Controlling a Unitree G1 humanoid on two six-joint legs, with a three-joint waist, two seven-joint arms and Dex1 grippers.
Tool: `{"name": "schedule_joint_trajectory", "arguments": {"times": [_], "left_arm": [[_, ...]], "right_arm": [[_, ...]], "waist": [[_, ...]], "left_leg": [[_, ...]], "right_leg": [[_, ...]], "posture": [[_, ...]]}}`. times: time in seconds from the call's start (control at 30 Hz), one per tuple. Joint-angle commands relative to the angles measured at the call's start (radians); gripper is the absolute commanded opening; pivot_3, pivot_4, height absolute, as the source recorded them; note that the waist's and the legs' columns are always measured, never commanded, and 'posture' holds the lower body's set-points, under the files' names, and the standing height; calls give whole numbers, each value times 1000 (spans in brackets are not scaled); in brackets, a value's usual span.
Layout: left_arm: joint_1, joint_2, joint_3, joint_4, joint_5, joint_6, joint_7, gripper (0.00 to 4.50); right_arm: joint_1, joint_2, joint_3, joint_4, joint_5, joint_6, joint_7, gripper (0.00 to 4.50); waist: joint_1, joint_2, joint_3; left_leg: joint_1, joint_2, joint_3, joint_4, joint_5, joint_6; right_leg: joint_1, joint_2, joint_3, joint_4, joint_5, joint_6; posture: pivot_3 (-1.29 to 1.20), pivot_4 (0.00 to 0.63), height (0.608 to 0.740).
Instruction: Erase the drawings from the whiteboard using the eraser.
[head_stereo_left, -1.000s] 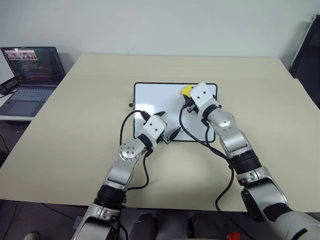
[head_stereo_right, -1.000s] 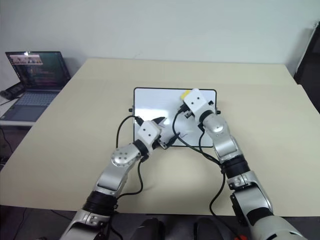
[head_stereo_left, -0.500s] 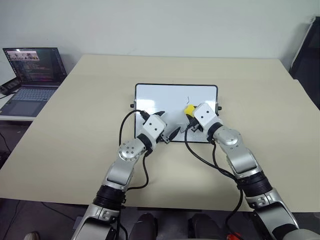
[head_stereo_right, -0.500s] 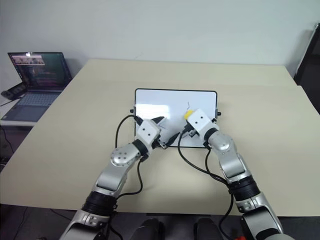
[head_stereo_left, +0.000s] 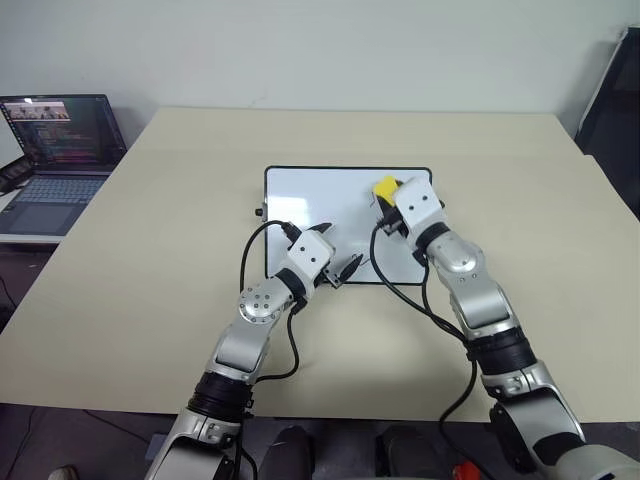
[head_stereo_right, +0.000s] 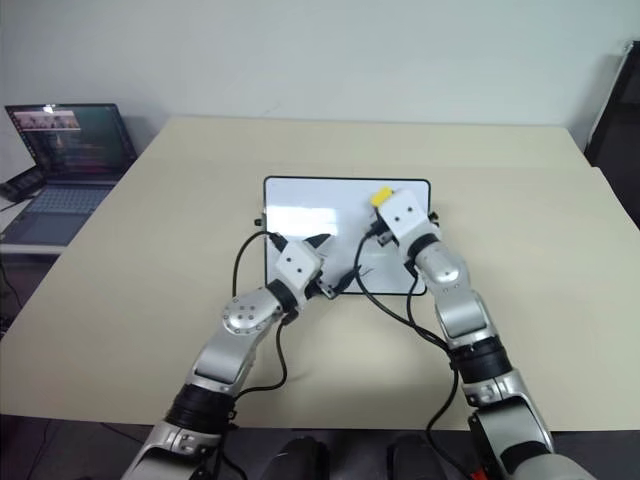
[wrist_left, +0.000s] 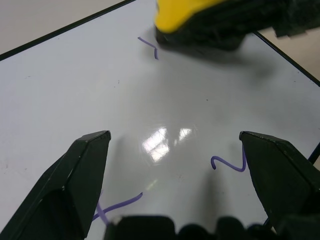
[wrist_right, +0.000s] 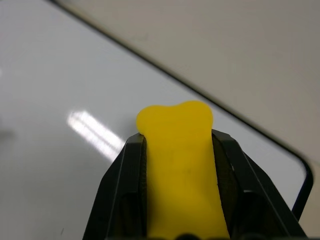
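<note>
Eraser (wrist_right: 180, 170) clamped between right jaws, over whiteboard (head_stereo_left: 310, 205).

Whiteboard (head_stereo_left: 320, 200) mid-table (head_stereo_left: 150, 260); eraser (head_stereo_left: 385, 186) over its far right part; laptop (head_stereo_left: 55, 150) far left.

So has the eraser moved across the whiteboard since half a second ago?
Yes. The eraser, gripped by the right gripper, has gone from just right of the whiteboard's middle toward its far right corner.

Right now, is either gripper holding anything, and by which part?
The right gripper holds the eraser, pinched by its two long sides, yellow tip sticking out ahead. The left gripper is open and empty.
</note>
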Motion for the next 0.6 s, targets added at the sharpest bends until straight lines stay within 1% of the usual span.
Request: {"name": "schedule_joint_trajectory", "arguments": {"times": [0.03,0.17,0.23,0.33,0.43,0.6], "left_arm": [[-7,1,-5,-33,0,-9,-1,4500],[5,5,-5,-45,1,-4,2,4500],[7,5,-3,-51,2,0,7,4500],[14,5,-5,-66,6,5,13,4500],[23,3,-8,-79,9,11,16,4500],[36,-2,-16,-104,15,24,25,4500]], "right_arm": [[-41,11,-6,43,-1,-45,-10,1363],[-98,4,32,152,-32,-36,23,1363],[-105,-14,67,195,-57,19,65,1363],[-90,-43,91,203,-72,110,125,1363],[-62,-61,83,146,-64,168,146,1363],[20,-84,59,-22,-44,346,189,1363]], "waist": [[1,0,0],[2,0,0],[1,0,0],[1,0,0],[3,0,-1],[6,0,-1]], "left_leg": [[-1,0,0,-1,0,0],[-5,0,0,0,1,-2],[-6,0,0,0,1,-2],[-5,0,0,0,1,-1],[-3,0,-1,2,0,0],[4,0,-2,2,0,1]], "right_leg": [[-1,0,0,0,0,0],[-4,0,0,0,0,0],[-5,0,0,0,0,0],[-5,0,0,0,0,0],[-2,0,0,1,0,0],[6,0,0,1,0,0]], "posture": [[0,150,740],[0,150,740],[0,150,740],[0,150,740],[0,150,740],[0,150,740]]}}
